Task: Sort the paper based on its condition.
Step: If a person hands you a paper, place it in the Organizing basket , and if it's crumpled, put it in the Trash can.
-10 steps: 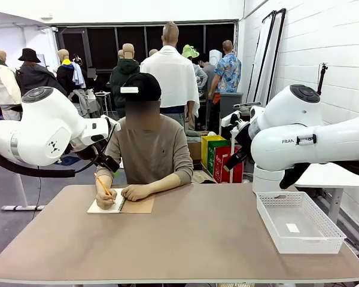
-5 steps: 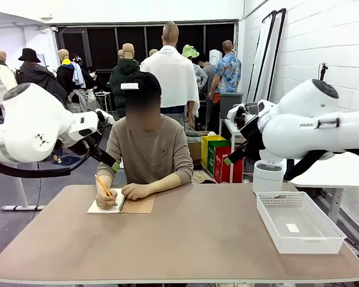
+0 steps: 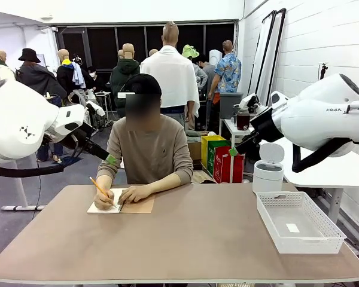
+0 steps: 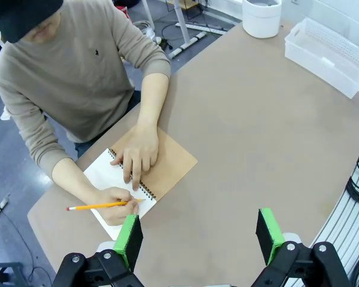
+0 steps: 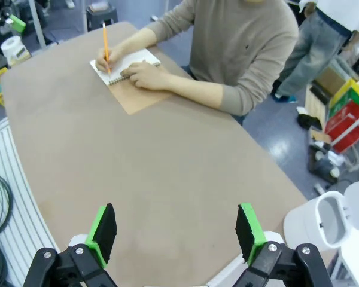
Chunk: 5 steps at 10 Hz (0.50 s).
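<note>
Table (image 4: 245, 137), notebook (image 4: 170, 162), basket (image 3: 308, 244) below left end effector (image 4: 198, 230)

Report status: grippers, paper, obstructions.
Both open: left gripper, right gripper, above the table. Paper: white page in notebook, person's hand writing on it. In the way: that hand, plus other hand.

Front level across table (image 3: 191, 239), wrists high — sharing notebook (image 4: 170, 160)

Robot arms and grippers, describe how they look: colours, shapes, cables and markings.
The left arm and right arm are glossy white with bulbous rounded joints and black cables looping underneath. The right arm carries dark lettering beginning FRAN. The left gripper and right gripper are black with green pads.
</note>
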Tool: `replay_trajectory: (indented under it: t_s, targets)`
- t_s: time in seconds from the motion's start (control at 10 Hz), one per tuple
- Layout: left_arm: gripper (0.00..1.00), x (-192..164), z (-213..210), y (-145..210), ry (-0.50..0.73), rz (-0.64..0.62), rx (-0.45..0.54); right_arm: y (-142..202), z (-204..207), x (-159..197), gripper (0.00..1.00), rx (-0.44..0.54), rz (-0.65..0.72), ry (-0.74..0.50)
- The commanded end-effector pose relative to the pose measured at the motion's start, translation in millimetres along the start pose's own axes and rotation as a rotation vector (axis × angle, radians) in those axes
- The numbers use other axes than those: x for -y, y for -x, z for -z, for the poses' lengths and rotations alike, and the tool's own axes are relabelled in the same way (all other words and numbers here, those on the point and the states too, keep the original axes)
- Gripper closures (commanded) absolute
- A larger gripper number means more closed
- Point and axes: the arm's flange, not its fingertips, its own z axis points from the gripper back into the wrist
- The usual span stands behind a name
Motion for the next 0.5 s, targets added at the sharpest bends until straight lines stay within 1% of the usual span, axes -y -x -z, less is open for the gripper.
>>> replay_trajectory:
  t_s: [0.0,0.2,0.3,0.4]
  targets:
    - [0.0,2.7,1.6,24.0,0.015,-0.011,0.055,18.6,3.4,-2.3,0.0,0.044,-0.002,-0.037]
    - [0.0,1.1,0.7,23.5,-0.006,-0.032,0.056,18.7,4.6,-0.7,0.0,0.043,-0.002,-0.042]
    - [0.0,1.3,0.8,23.6,-0.088,-0.067,0.051,17.6,5.7,-2.1,0.0,0.037,0.025,-0.026]
    - [0.0,-7.2,-4.8,1.3,-0.01,-0.024,0.027,2.8,-0.5,4.7,0.0,0.01,0.012,-0.012]
